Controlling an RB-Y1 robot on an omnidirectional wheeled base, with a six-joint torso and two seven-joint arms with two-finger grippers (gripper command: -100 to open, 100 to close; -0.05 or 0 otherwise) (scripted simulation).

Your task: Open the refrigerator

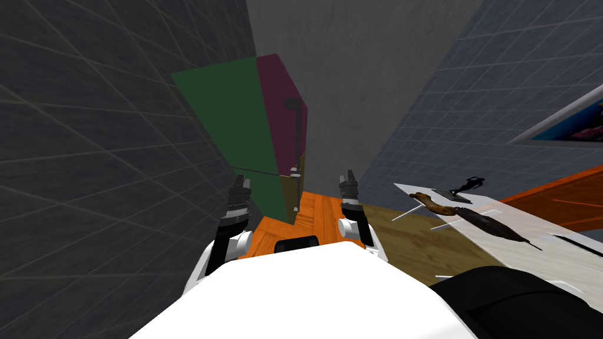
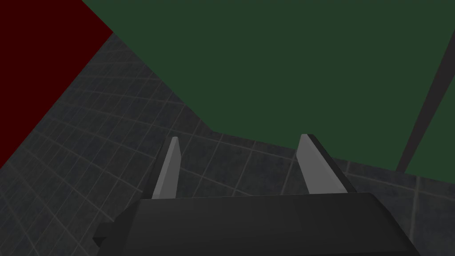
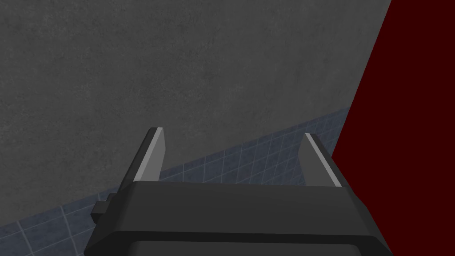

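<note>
The refrigerator (image 1: 229, 123) stands ahead and slightly to my left, a tall box with a green side and a maroon front (image 1: 281, 112). A dark vertical handle (image 1: 300, 126) runs down the front's far edge, above an olive lower door (image 1: 292, 191). My left gripper (image 1: 240, 178) hangs short of the green side, with its fingers open and nothing between them. In the left wrist view that gripper (image 2: 240, 137) faces the green side (image 2: 284, 62). My right gripper (image 1: 349, 175) is raised to the right of the fridge, and in the right wrist view it (image 3: 233, 132) is open and holds nothing.
A dark tiled wall (image 1: 88, 147) runs close along my left, behind the fridge. At the right stands a white-topped table (image 1: 530, 226) with long brown objects (image 1: 491, 223) on it. The orange wooden floor (image 1: 315, 209) lies between me and the fridge.
</note>
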